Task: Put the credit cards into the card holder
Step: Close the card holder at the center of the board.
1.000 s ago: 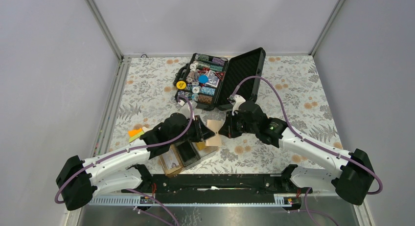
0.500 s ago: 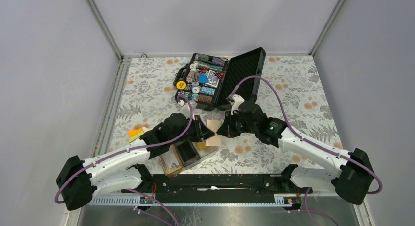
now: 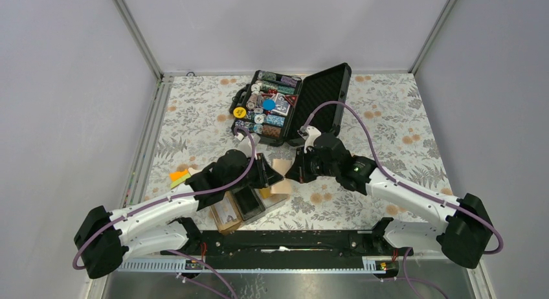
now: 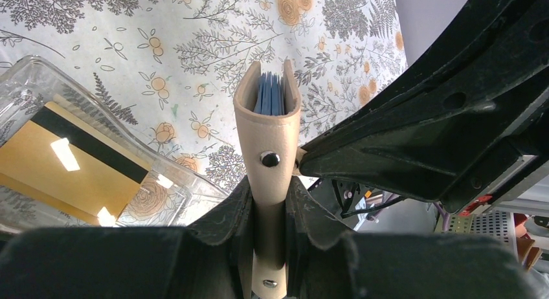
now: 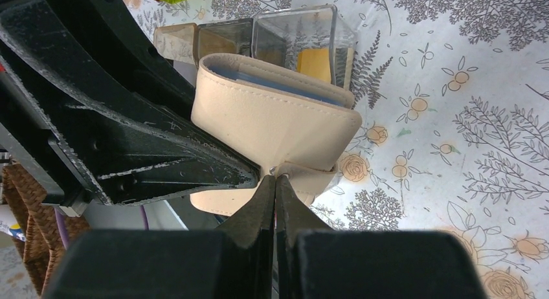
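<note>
My left gripper (image 3: 267, 173) (image 4: 268, 205) is shut on a beige snap wallet (image 3: 282, 169) (image 4: 267, 127) and holds it on edge above the table; blue cards show inside it. My right gripper (image 3: 292, 174) (image 5: 275, 182) is shut, its tips pinched on the wallet's (image 5: 272, 114) snap flap (image 5: 307, 180). A clear acrylic tray lies below the left gripper. A gold-orange credit card (image 4: 71, 173) with a black stripe lies in its clear compartment (image 5: 315, 65).
An open black chip case (image 3: 285, 105) full of chips stands at the back centre. An orange and green item (image 3: 179, 177) lies left of the left arm. Flowered cloth (image 3: 388, 111) covers the table.
My right gripper has edged left up against the wallet. The left gripper and the wallet have stayed in place.
</note>
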Robot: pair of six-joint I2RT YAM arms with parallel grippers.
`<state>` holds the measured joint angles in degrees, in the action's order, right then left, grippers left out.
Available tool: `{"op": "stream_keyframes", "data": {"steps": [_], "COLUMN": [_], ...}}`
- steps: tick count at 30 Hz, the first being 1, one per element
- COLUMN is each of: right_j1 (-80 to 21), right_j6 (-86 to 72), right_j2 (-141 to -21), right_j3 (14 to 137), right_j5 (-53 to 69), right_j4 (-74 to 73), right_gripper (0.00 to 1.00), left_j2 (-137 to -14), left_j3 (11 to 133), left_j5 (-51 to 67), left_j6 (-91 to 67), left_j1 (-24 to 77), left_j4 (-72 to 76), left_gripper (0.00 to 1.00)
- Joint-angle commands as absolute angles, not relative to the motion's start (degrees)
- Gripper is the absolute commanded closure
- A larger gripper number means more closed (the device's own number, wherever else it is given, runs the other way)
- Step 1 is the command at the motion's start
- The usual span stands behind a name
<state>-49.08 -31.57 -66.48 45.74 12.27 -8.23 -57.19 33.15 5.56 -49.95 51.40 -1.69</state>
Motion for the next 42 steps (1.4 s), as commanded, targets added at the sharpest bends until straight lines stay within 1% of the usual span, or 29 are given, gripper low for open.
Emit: {"op": "stream_keyframes", "data": {"steps": [1, 11, 30, 42], "right_j1": [-50.2, -50.8, -52.0, -52.7], "right_j6": [-33.3, -38.5, -44.9, -46.2], "right_j2": [-68.5, -71.2, -78.7, -82.1], "right_j3": [45.0, 41.9, 42.6, 45.7], "right_j5": [16.0, 16.7, 17.0, 17.4], "right_j4": [-0.7, 8.3, 15.3, 15.9], "right_gripper": [1.00, 1.00, 1.00, 1.00], "left_j2": [-56.6, -56.1, -56.9, -56.6], "left_j3": [33.4, 32.3, 32.2, 32.3], "left_j5": [8.5, 10.6, 14.3, 16.3], "left_j6": [-50.5, -50.2, -50.5, -51.0], "left_j1": [51.8, 51.7, 51.7, 51.3], "left_j4": [7.9, 11.6, 17.6, 19.9], "left_gripper": [1.00, 1.00, 1.00, 1.00]}}
